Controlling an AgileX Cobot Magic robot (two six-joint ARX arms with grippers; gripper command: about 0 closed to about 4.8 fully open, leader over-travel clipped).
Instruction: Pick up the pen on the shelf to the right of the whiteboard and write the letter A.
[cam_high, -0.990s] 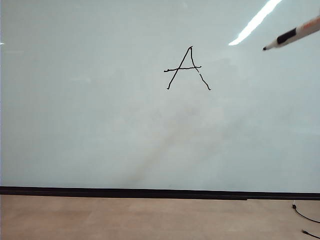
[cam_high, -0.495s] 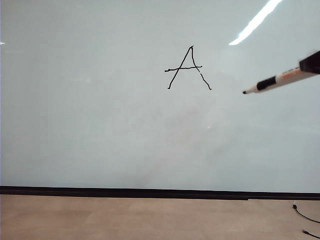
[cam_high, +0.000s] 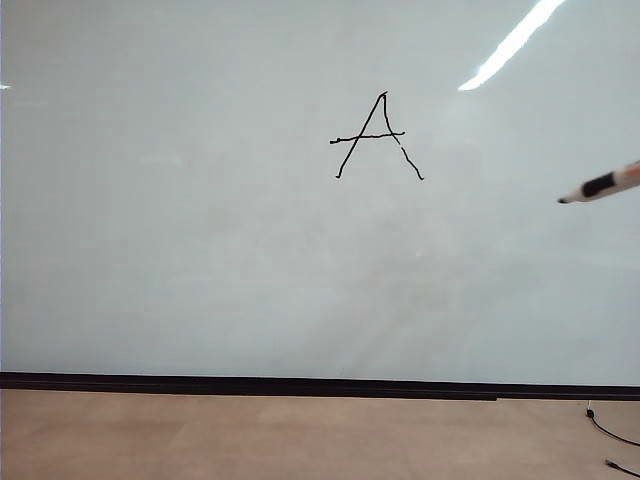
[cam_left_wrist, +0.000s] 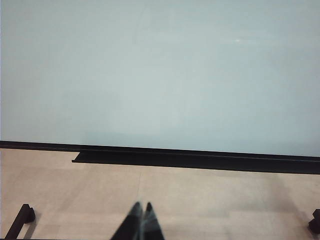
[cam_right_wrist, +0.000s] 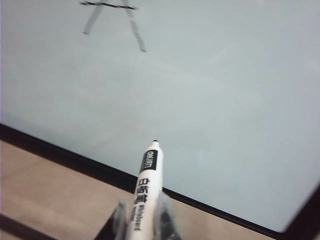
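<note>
Exterior view: the letter A (cam_high: 377, 136) sits finished on the whiteboard (cam_high: 200, 250); the pen (cam_high: 602, 184) hangs clear, right.

Left wrist: left hand (cam_left_wrist: 141, 223) pinched together, empty.

Right wrist: right hand (cam_right_wrist: 143, 218) clamps the pen (a swing boardward could smear a stray line).

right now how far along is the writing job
Done: the letter A stands complete on the whiteboard, both legs and the crossbar drawn. In hand: the right gripper is shut on the pen, whose tip is clear of the letter near the exterior view's right edge. The left gripper is shut and empty, low before the board. Left: likely only putting the pen back.
</note>
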